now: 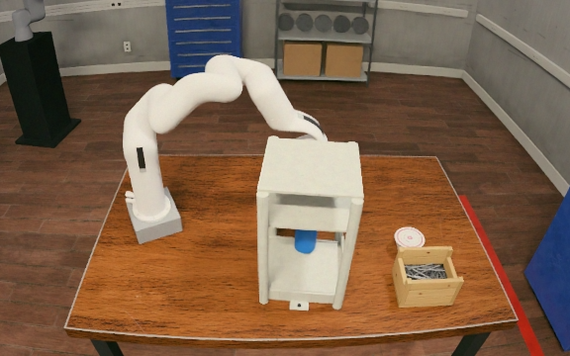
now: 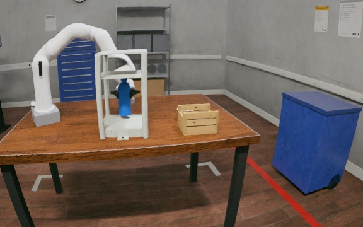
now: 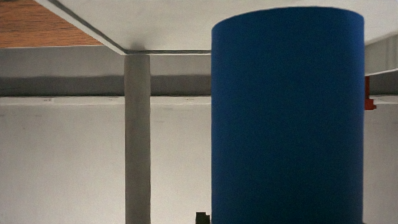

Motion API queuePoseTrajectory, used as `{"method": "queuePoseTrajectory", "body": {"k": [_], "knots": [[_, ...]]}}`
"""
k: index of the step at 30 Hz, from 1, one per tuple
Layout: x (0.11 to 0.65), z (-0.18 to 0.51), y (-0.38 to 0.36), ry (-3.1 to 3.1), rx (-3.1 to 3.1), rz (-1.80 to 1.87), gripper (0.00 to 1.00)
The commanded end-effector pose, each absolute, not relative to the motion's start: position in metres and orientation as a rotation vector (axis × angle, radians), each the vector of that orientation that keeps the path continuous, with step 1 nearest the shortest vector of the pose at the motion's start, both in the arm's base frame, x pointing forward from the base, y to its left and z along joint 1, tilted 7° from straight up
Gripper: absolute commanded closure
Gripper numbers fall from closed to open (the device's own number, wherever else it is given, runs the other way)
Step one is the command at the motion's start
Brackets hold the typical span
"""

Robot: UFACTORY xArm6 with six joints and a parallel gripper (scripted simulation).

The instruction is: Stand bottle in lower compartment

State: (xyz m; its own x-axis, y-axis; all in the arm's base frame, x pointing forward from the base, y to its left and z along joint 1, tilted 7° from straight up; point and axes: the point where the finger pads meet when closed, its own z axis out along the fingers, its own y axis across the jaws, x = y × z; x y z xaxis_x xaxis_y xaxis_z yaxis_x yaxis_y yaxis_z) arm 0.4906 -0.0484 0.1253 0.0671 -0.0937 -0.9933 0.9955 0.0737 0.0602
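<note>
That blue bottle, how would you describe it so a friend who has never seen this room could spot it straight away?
Find the wooden table and the white shelving unit standing on it. Inside its lower compartment a blue bottle stands upright, cap up, gripped by the arm's dark end effector, its base just above the compartment floor. It is the only blue thing on the table.

1. No legible text anywhere.
2. Two paper notices (image 2: 350,18) on right wall, ext. view: printed lines too small to read.
3. Small white tag (image 1: 299,305) at shelving unit (image 1: 310,168) front: dark mark only, unreadable.
</note>
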Motion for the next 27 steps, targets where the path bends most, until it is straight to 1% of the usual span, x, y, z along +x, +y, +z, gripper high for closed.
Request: {"method": "queuePoseTrajectory", "body": {"k": [1,14,27], "knots": [[0.491,0.125,-0.048,1.123,1.119,-1.152,1.0],[0.493,0.108,-0.05,1.123,1.119,-1.152,1.0],[0.493,0.107,-0.05,1.123,1.119,-1.152,1.0]]}}
